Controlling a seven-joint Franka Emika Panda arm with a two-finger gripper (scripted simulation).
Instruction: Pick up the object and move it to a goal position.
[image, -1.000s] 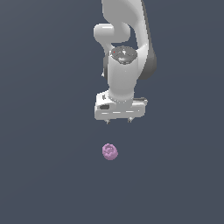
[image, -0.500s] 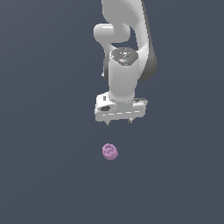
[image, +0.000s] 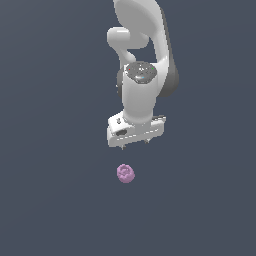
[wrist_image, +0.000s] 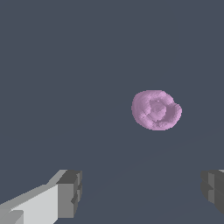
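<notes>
The object (image: 125, 173) is a small pink-purple bumpy lump lying on the dark grey floor. It also shows in the wrist view (wrist_image: 156, 110). My gripper (image: 135, 143) hangs above it and slightly towards the exterior view's right, clearly apart from it. In the wrist view the gripper (wrist_image: 142, 192) is open and empty, with its two fingertips (wrist_image: 70, 193) set wide apart and the object lying beyond them, not between them.
The white arm (image: 142, 60) rises above the gripper in the exterior view. The floor (image: 50, 200) is plain dark grey with nothing else showing on it.
The gripper has shifted slightly towards the exterior view's left and a little lower. The object has not moved.
</notes>
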